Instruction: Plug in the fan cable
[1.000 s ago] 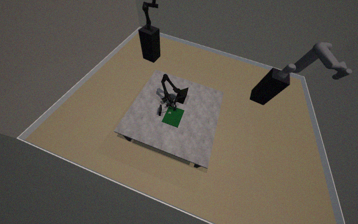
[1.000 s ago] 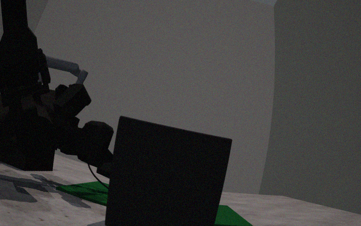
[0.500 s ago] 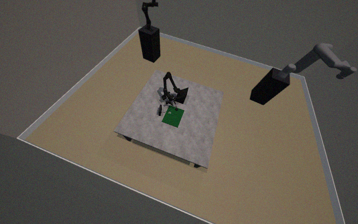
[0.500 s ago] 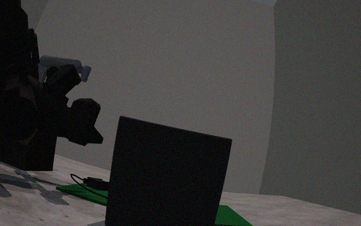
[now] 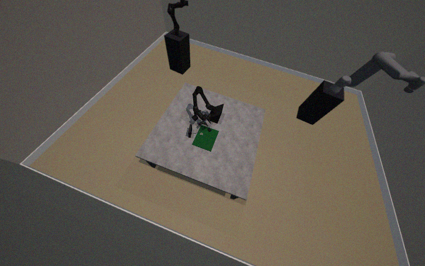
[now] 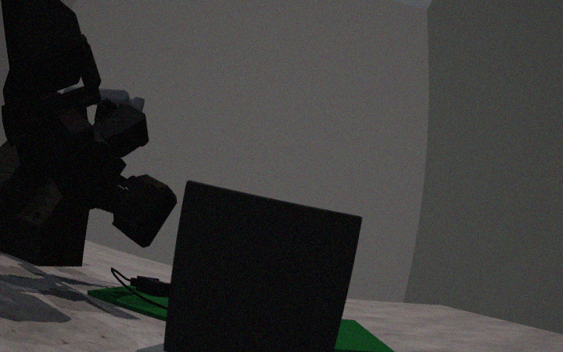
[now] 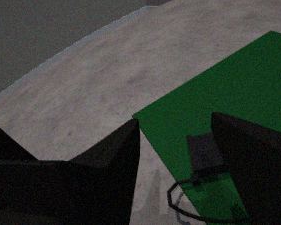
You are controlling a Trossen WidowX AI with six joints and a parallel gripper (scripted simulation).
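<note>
Green board [image 5: 205, 141] [image 6: 117, 297] [image 7: 225, 94], black cable [image 5: 194, 133] [image 6: 141, 295] [image 7: 169, 197] looped near its edge, end effector [image 5: 207, 124] [image 6: 143, 218] [image 7: 175, 123] fingers apart

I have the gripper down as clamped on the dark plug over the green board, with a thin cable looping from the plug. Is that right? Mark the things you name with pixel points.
Not quite: the gripper [image 6: 143, 244] [image 7: 175, 123] is open and holds nothing, as the wrist view shows. The dark plug [image 6: 152, 284] [image 7: 205, 151] is over the green board [image 5: 204, 140] [image 6: 357, 336] [image 7: 230, 84], with the thin cable [image 6: 119, 275] [image 7: 169, 198] looping from it.

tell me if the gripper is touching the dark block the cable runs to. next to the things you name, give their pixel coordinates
Apart: the exterior view shows a gap, the gripper [image 6: 144, 212] [image 7: 175, 123] above the block [image 6: 152, 284] [image 7: 206, 153].
</note>
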